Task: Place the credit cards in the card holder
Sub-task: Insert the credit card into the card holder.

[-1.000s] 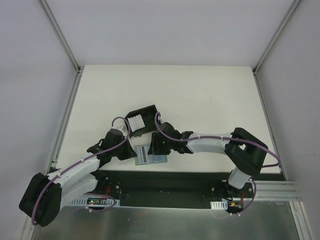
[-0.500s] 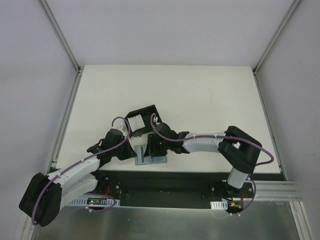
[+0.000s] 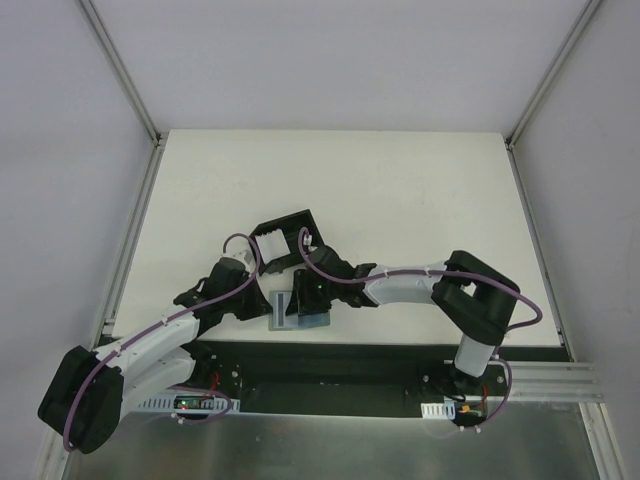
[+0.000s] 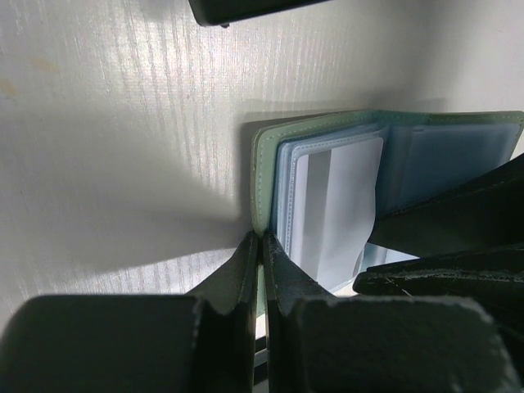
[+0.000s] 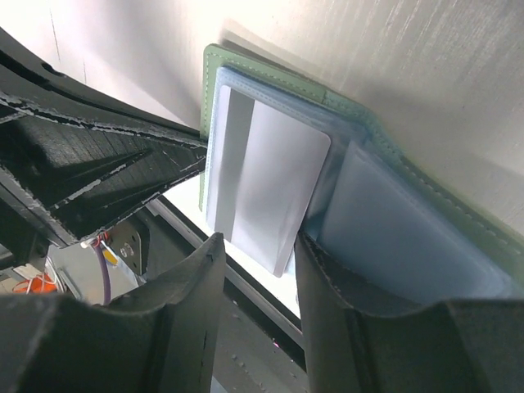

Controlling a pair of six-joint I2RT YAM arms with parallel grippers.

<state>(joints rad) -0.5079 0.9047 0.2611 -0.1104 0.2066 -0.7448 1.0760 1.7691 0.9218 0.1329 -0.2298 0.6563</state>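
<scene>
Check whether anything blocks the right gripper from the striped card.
Nothing visible does. The striped card lies on the clear sleeves of the open green case, its near edge between the right gripper's fingers. The left gripper pinches the case's edge, aside.

The flat case lies open on the table. Its near cover edge sits pinched in the left gripper, the rest ahead and to the right. The credit card lies on its sleeves, near end between the 2 fingers of the right gripper. A black tray stands beyond both.
</scene>
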